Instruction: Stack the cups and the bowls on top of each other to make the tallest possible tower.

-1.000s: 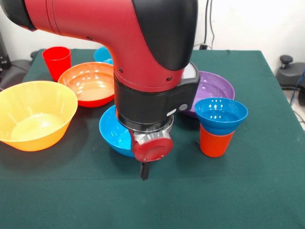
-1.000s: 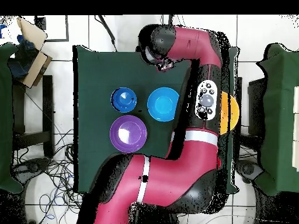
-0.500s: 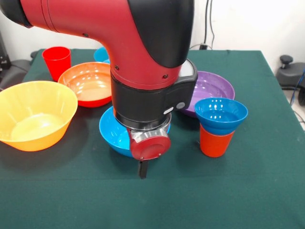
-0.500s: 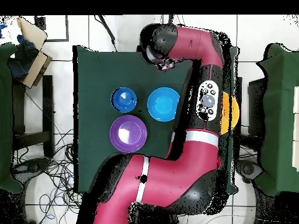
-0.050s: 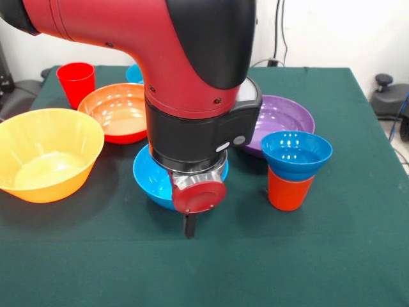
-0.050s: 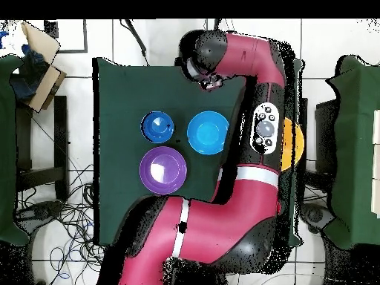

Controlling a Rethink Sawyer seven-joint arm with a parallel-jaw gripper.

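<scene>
Bowls sit around the table: a small blue bowl [image 5: 296, 153] rests on the orange cup [image 5: 289, 189]. The gripper [image 5: 189, 226] hangs low by the medium blue bowl [image 5: 153, 179]; I cannot tell how it is set.

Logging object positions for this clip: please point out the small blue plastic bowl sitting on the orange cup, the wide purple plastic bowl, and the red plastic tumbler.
small blue plastic bowl [image 5: 296, 152]: front view, inner wall.
wide purple plastic bowl [image 5: 289, 118]: front view, inside, right part.
red plastic tumbler [image 5: 77, 86]: front view, outer side wall.
</scene>
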